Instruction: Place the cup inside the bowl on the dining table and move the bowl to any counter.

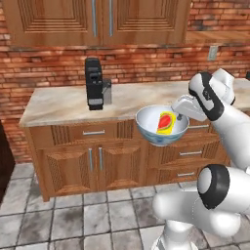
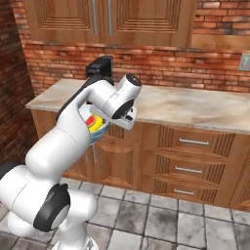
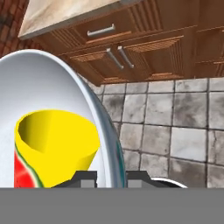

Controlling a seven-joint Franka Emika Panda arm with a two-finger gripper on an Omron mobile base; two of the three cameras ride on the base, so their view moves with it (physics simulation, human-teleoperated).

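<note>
Ahead of me runs the counter [image 1: 63, 105], a beige marble top over wooden drawers and cabinet doors, backed by a red brick wall [image 1: 44, 68] with wooden wall cabinets [image 1: 97, 19] above and a grey tiled floor [image 1: 73, 217] below. A black coffee machine [image 1: 94, 83] stands upright on the counter towards its left end, just in front of the brick. My gripper [image 1: 179, 116] is clamped on the rim of the bowl [image 1: 149, 128], one finger inside and one outside, and I hold it in the air in front of the drawer fronts, off the counter and right of the coffee machine. The cup [image 1: 165, 122] lies tipped inside the bowl, resting against its white inner wall. In the right base view my own arm hides most of the bowl.
</note>
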